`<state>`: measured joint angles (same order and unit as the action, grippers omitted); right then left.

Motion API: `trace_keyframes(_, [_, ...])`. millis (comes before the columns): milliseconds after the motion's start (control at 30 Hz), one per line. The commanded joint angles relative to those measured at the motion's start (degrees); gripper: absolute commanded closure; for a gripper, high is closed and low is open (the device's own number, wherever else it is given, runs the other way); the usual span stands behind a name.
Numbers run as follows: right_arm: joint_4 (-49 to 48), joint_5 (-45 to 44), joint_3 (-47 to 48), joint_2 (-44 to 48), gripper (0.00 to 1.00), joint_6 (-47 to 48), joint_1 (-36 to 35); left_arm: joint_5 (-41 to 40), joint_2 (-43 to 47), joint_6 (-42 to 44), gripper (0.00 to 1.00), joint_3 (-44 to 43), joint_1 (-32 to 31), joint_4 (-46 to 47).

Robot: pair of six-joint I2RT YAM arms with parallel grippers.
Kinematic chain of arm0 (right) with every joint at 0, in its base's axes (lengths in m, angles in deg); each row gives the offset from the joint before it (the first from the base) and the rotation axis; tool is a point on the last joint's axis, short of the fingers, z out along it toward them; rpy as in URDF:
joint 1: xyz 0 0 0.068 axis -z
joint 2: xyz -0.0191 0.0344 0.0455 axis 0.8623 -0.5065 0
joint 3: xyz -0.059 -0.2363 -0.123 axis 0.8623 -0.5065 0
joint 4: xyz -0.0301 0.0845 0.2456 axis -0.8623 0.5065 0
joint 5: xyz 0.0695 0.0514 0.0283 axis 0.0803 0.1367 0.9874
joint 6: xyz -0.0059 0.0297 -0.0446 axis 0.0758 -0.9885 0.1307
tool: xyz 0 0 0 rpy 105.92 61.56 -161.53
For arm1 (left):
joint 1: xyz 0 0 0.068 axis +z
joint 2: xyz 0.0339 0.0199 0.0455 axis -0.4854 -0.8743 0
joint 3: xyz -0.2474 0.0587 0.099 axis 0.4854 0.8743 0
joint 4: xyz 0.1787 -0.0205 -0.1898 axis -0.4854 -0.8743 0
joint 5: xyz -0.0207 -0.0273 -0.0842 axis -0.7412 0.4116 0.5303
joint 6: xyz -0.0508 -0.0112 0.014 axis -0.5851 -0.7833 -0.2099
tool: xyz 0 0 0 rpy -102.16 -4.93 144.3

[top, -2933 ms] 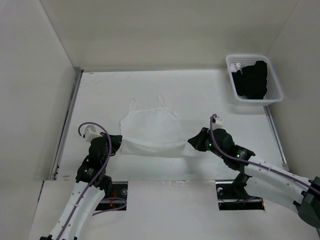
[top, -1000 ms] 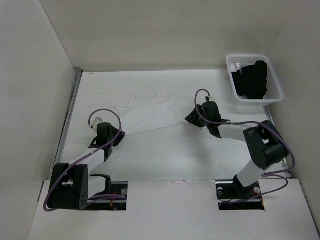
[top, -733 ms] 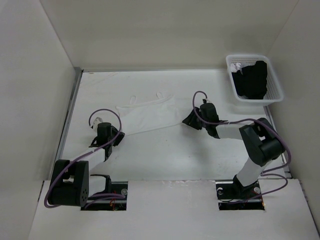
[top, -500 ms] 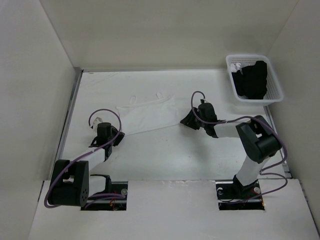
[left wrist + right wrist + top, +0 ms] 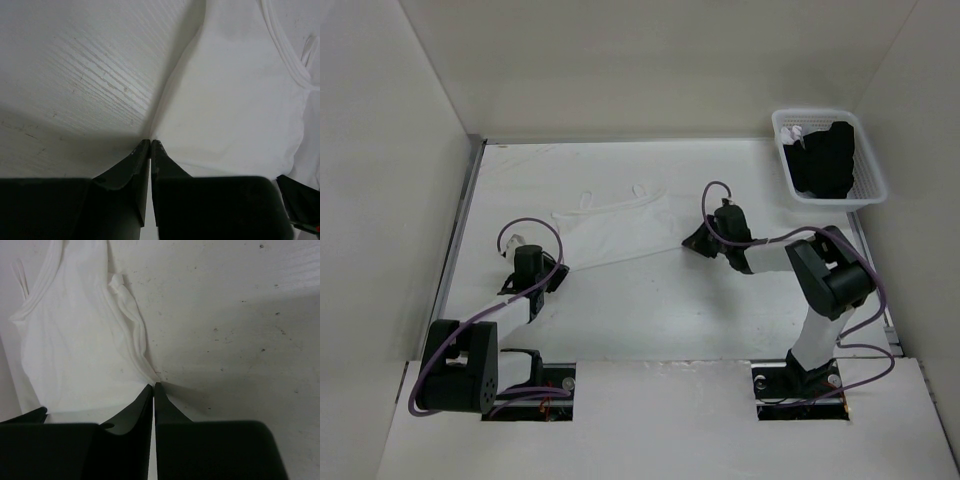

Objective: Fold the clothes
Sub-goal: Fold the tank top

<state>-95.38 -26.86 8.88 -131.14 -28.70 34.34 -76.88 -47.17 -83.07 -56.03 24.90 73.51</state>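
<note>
White bench (image 5: 650,310), scuffed and speckled, is seen under both wrist cameras. Both arms are reached out low from the near edge, left arm on the left, right arm on the right.

Left hand (image 5: 150,143): fingers are pressed together, and the near-left corner of the camisole (image 5: 620,232) is pinched at the tips. The fabric is drawn to a point there, with the rest lying flat on the bench to the right of the fingers.

Right hand (image 5: 153,386): fingers are closed to a hairline gap, and the camisole's near-right corner is pinched at the tips. A rolled, wrinkled edge is seen running away from the pinch point.

The camisole is laid between the two hands, slightly left of bench centre, as a flat band slanting up to the right. Its straps (image 5: 586,198) are laid out on the far side.

A white mesh basket (image 5: 832,200) is placed at the far right corner, well apart from the camisole, with a black garment (image 5: 825,160) inside.
</note>
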Motion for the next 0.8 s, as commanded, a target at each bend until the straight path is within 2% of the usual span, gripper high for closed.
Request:
trace_keyframes(0, [-3.1, -3.0, 1.3, -0.2, 0.96, -0.6, -0.6, -0.2, 1.5, 1.0, 0.98, -0.5, 0.5, -0.3])
trace_keyframes(133, [-4.5, -4.1, -1.8, 5.3, 1.0, 0.2, -1.7, 0.5, 7.3, 1.0, 1.0, -2.3, -0.2, -2.3])
trace_keyframes(267, [0.1, -6.6, -9.1, 20.9, 1.0, 2.5, -3.8, 0.2, 19.4, 1.6, 1.0, -6.1, -2.6, -12.0])
trace_keyframes(333, [5.3, -8.2, -12.2, 30.6, 1.0, 3.5, -5.9, 0.1, 27.0, 2.4, 1.0, -9.2, -4.2, -18.8])
trace_keyframes(433, [19.8, -13.8, -14.3, 49.0, 0.99, 4.9, -11.6, -0.5, 37.6, 3.8, 1.0, -15.2, -6.7, -30.1])
trace_keyframes(467, [26.8, -16.8, -13.4, 56.0, 0.99, 5.1, -14.6, -0.9, 40.4, 4.1, 1.0, -17.0, -7.4, -33.6])
trace_keyframes(567, [41.1, -24.0, -9.4, 68.4, 0.99, 4.2, -22.1, -1.2, 46.6, 4.1, 1.0, -22.3, -9.4, -42.6])
trace_keyframes(667, [52.0, -31.8, -3.6, 75.1, 0.99, 1.1, -31.3, -1.5, 51.3, 2.8, 1.0, -26.3, -10.7, -49.9])
trace_keyframes(767, [56.4, -37.4, 0.2, 74.7, 0.98, -0.7, -39.2, -1.1, 53.0, 1.6, 1.0, -27.7, -10.9, -53.2])
